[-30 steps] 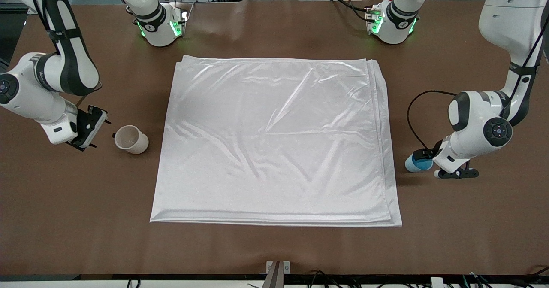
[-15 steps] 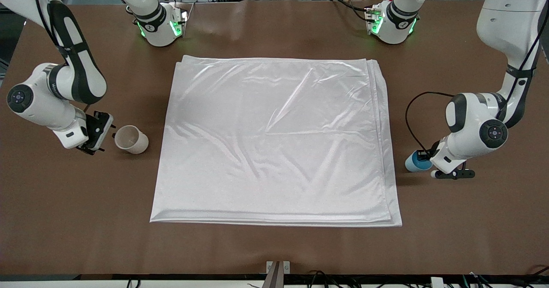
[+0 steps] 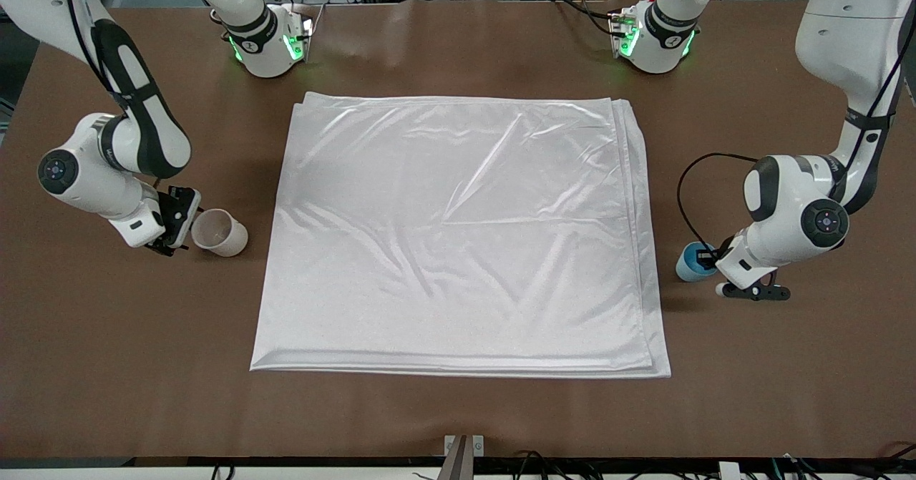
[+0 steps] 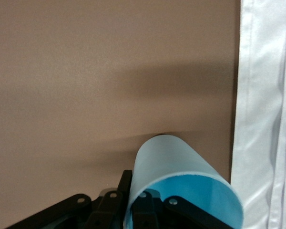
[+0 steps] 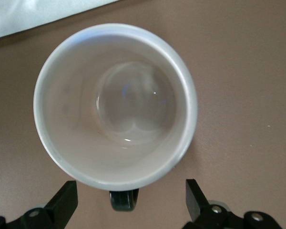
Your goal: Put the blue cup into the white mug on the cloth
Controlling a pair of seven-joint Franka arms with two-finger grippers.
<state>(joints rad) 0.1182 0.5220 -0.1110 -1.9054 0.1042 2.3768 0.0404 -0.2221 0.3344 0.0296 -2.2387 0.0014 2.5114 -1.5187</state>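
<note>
Here we see the left gripper (image 3: 705, 265) clamped on the blue cup (image 3: 690, 262), which stands on the table (image 3: 458, 408) just off the cloth's (image 3: 458, 233) edge at the left arm's end. The right gripper (image 3: 187, 228), fingers spread, flanks the white mug (image 3: 218, 232) by the cloth's other edge.

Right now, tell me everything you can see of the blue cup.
The blue cup is small, light blue inside and out, tapered and handleless, smooth like plastic. It stands upright on the bare brown table at the left arm's end, close beside the cloth edge but not on it. It looks empty. The left gripper is shut on its rim, one finger inside the wall, one outside.
</note>
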